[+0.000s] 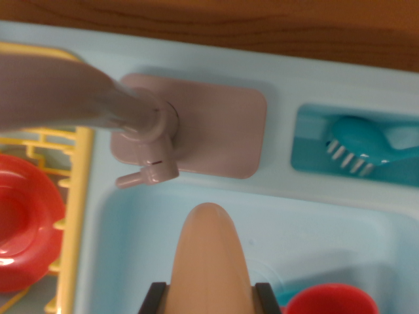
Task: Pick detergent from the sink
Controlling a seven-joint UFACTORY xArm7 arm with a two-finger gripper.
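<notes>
**Tapered bottle sits between the black fingers over the pale blue sink**

And here is the wrist view looking straight down: the detergent (pixel 211 258), a smooth peach-tan bottle with a rounded, bullet-shaped tip, rises from the bottom edge of the frame. It sits squarely between the two black fingers (pixel 156 298) of the gripper (pixel 211 299), one finger at each flank, both touching its sides, so the claw is clenched on the bottle.

Beneath it lies the sink (pixel 131 229), a glossy light-blue plastic basin with softly rounded corners. Behind the basin, a matte mauve-pink plate with rounded corners carries the faucet (pixel 147 124), a fat, smooth, curved spout of the same dusty colour, blurred by closeness, with a small stubby lever jutting out below it.

Over on the wrist view's left, a yellow plastic rack (pixel 73 196) of thin bars holds a shiny red bowl (pixel 23 219), round with concentric rings catching the light. On the wrist view's right, a deeper teal compartment holds a turquoise brush (pixel 360 140) with short white bristles along its underside. Down in the lower right corner, a red rounded object (pixel 330 299) peeks in, too cropped to name. Along the top runs a dark wood-grain surface (pixel 262 26).
</notes>
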